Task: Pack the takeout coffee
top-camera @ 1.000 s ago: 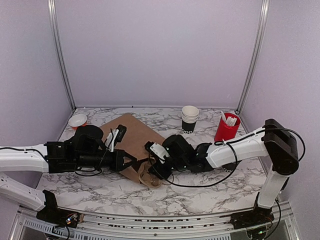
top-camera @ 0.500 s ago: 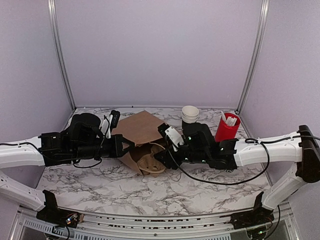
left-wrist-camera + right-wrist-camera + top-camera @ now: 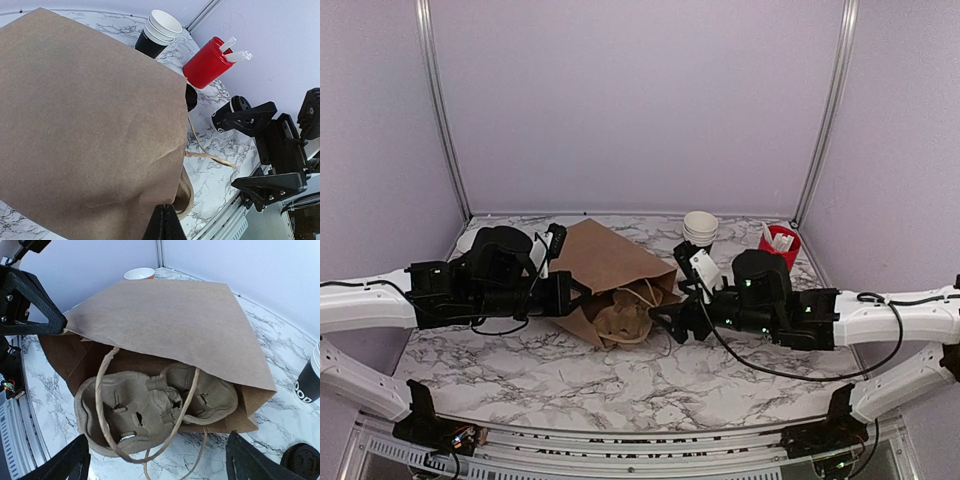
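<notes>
The takeout coffee (image 3: 228, 114), a small black cup with white print and its black lid on, stands on the marble right of the bag; its lid (image 3: 302, 460) shows at the right wrist view's lower right. It is hidden in the top view. A brown paper bag (image 3: 610, 262) lies with its mouth facing the front, a cardboard cup carrier (image 3: 150, 405) inside. My left gripper (image 3: 582, 293) is shut on the bag's upper mouth edge (image 3: 165, 216) and holds it up. My right gripper (image 3: 665, 320) is open and empty just in front of the mouth (image 3: 157, 465).
A stack of white-rimmed black cups (image 3: 700, 228) and a red tub (image 3: 778, 245) with white sticks stand at the back right. A small white and orange bowl (image 3: 139, 273) sits left of the bag. The bag's twine handles (image 3: 107, 405) hang loose over the carrier.
My left gripper has lifted the bag's upper edge, opening the mouth and showing the carrier. My right gripper has drawn back to the right, out of the mouth.
</notes>
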Action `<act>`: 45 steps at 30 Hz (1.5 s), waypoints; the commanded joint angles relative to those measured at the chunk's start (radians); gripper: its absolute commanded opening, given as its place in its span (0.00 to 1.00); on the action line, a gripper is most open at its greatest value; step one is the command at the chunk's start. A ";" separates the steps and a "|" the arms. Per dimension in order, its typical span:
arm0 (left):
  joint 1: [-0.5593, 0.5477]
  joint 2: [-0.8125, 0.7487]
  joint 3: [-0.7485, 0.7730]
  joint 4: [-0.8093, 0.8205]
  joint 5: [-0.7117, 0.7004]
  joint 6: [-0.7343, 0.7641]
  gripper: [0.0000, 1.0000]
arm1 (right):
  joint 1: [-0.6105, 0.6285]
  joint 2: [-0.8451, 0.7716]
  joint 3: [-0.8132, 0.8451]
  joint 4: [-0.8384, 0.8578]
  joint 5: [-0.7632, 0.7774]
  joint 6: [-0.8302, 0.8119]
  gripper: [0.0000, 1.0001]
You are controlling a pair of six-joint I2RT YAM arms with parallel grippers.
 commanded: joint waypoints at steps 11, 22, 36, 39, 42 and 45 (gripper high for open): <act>0.003 -0.019 0.032 0.016 -0.017 -0.008 0.00 | -0.034 -0.067 -0.211 0.288 -0.205 0.133 0.46; 0.001 0.005 0.016 0.085 0.098 0.045 0.00 | 0.020 0.157 -0.078 0.423 -0.234 0.158 0.43; -0.003 -0.002 -0.039 0.139 0.235 0.106 0.00 | -0.033 0.374 0.123 0.196 -0.094 0.040 0.69; -0.002 -0.001 -0.044 0.136 0.238 0.115 0.00 | -0.049 0.386 0.127 0.168 -0.100 0.003 0.72; -0.003 0.000 -0.056 0.133 0.206 0.114 0.00 | -0.052 0.397 0.140 0.122 -0.117 -0.007 0.72; -0.002 0.020 -0.075 0.124 0.143 0.110 0.00 | -0.047 0.400 0.143 0.085 -0.156 0.001 0.71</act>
